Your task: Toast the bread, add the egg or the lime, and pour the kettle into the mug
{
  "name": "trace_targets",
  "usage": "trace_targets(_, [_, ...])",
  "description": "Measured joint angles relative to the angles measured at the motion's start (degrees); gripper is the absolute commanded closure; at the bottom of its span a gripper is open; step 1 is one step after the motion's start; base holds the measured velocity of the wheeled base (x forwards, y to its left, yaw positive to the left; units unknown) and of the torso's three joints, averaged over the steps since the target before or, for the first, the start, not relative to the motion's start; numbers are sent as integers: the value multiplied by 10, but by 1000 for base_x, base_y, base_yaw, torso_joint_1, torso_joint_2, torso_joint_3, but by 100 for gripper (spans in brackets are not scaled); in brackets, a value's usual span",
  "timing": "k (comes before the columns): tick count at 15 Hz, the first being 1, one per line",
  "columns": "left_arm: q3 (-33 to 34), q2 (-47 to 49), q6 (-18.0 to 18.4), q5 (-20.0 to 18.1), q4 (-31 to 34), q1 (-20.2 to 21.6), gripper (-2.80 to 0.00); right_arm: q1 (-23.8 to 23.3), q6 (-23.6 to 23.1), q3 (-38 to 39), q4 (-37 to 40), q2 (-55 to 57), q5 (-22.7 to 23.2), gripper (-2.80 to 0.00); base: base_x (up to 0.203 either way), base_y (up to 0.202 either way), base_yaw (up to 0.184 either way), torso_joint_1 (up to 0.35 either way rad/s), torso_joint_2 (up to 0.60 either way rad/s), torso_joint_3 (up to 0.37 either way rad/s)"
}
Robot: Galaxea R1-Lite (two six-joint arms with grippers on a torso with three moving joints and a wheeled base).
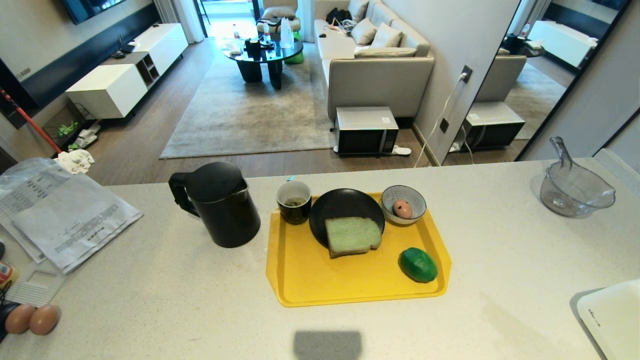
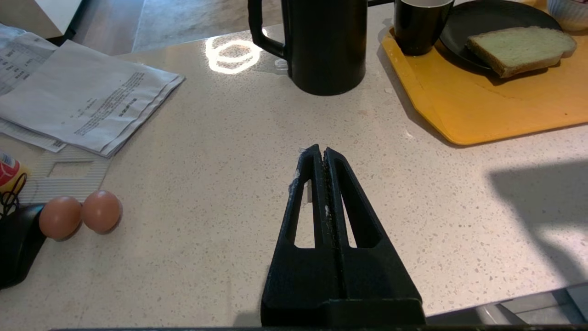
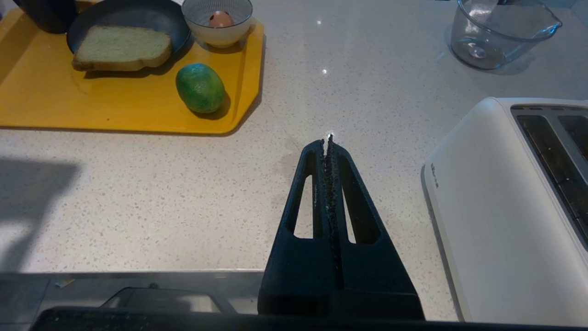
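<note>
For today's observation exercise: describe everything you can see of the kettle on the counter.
The kettle is tall, matte black and roughly cylindrical, with a flat round lid, a loop handle on its left in the head view and a small pointed spout on the far rim. It stands upright, lid closed, on the speckled counter, just left of the yellow tray and near the mug, with a small gap between them. Nothing grips it.

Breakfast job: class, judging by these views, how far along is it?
Done: the bread lies on the black plate, though toasting cannot be judged. In hand: nothing; both the left gripper and right gripper are shut and empty. Left: the lime lies beside the plate; the kettle stands upright by the mug.
</note>
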Motion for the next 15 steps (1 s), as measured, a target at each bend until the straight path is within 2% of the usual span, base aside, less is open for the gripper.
trace_targets(15, [0, 0, -4, 1, 0, 2, 0, 0, 0, 0, 0, 0, 0, 0, 0, 0, 0, 0, 0, 0])
